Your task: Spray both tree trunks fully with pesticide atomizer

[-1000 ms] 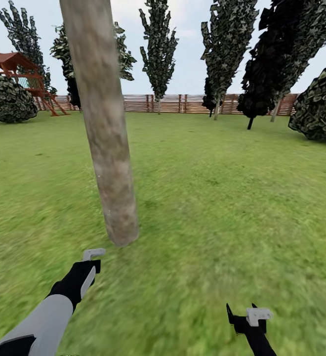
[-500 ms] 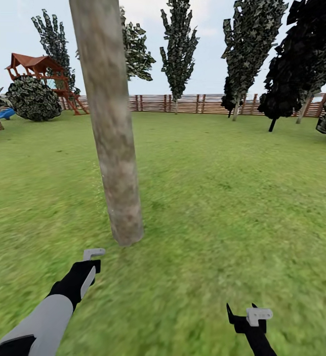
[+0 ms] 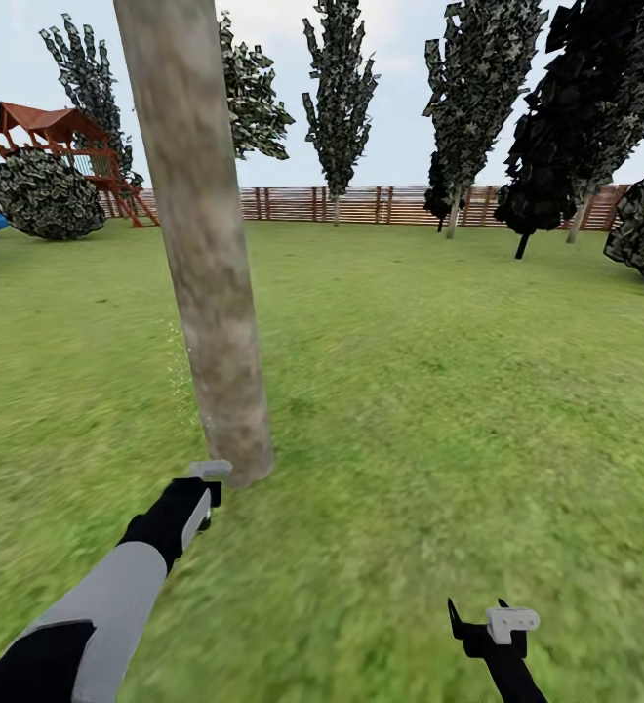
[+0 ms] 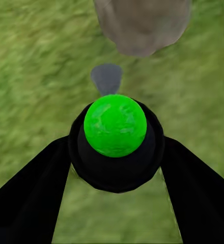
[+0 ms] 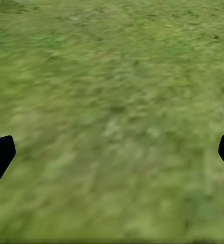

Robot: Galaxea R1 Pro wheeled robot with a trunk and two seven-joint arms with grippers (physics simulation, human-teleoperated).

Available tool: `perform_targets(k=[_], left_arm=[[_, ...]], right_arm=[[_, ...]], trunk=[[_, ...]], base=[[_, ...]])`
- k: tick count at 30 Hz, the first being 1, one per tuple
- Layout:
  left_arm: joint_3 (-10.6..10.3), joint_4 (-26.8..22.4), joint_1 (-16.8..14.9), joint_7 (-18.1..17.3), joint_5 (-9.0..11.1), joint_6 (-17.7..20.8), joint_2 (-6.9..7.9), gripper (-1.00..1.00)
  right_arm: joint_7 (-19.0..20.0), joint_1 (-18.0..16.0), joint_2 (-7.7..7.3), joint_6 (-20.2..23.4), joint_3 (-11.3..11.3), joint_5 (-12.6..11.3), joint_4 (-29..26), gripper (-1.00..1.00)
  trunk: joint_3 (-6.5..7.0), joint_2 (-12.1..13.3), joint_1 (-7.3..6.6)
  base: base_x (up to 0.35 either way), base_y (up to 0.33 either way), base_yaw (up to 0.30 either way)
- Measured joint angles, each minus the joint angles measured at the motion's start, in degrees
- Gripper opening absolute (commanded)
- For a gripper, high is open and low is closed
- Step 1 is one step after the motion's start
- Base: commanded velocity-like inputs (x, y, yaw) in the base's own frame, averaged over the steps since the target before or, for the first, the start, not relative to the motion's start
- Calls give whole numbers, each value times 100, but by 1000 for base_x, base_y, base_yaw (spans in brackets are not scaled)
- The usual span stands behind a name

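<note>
**Left arm aims atomizer at base of near trunk**

Green grass lawn [image 3: 439, 410] covers most of the head frame, closed at the back by a brown slatted wooden fence [image 3: 361, 203] across the upper middle. Thick mottled beige-grey tree trunk [image 3: 200, 244] runs from top left down to left of centre, leaning slightly. Dark jagged-leaved trees [image 3: 473, 88] stand along the fence, upper right. Red-roofed wooden play tower [image 3: 49, 132] sits far upper left.

Left gripper [image 3: 208, 478], lower left, sits just beside the trunk base; its black fingers [image 4: 25, 198] are clamped around a black-bodied atomizer with a round bright-green cap [image 4: 115, 125]. In the left wrist view the grey nozzle tip [image 4: 107, 77] points at the trunk foot [image 4: 142, 25], near the top of the frame. Held this close and low probably so the spray lands on the bark's bottom section. A few faint whitish pesticide specks [image 3: 178, 366] show left of the trunk, hard to confirm.

Right gripper [image 3: 480, 625], bottom right, hangs over bare grass, fingers spread wide and carrying nothing, likely parked out of the way.
</note>
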Motion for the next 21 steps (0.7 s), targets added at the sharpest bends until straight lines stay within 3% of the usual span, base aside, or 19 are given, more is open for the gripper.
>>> perform_targets(k=[2, 5, 7, 9, 11, 13, 17, 21], left_arm=[[-117, -13, -111, -172, 19, 36, -204, -100], [-390, -50, -119, -238, -21, 200, -204, -100], [-401, -50, -113, -401, -29, 274, -8, -100], [-399, -48, -126, -1059, 12, 329, 241, -100], [-413, -54, -132, -1385, 4, 443, 276, -100], [-435, -62, -158, -1511, -2, 538, 215, -100], [-450, -116, -388, -1532, -5, 982, -62, -100], [-419, -173, -452, -1533, -68, 1094, -17, -100]], right_arm=[[-2, 0, 0, 0, 0, 0, 0, 100], [-3, 0, 0, 0, 0, -3, 0, 100], [-3, 0, 0, 0, 0, -2, 0, 100], [-3, 0, 0, 0, 0, -6, 0, 100], [-2, 0, 0, 0, 0, -6, 0, 100], [-1, 0, 0, 0, 0, -8, 0, 100], [-3, 1, 0, 0, 0, -6, 0, 100], [-3, 0, -13, 0, 0, -1, 0, 100]], trunk=[[0, 0, 0], [0, 0, 0], [0, 0, 0], [0, 0, 0], [0, 0, 0], [0, 0, 0], [0, 0, 0], [0, 0, 0]], base=[[0, 0, 0], [0, 0, 0], [163, 0, 0], [216, 0, 0], [65, 0, 0], [14, 0, 0], [2, 0, 0], [0, 0, 0]])
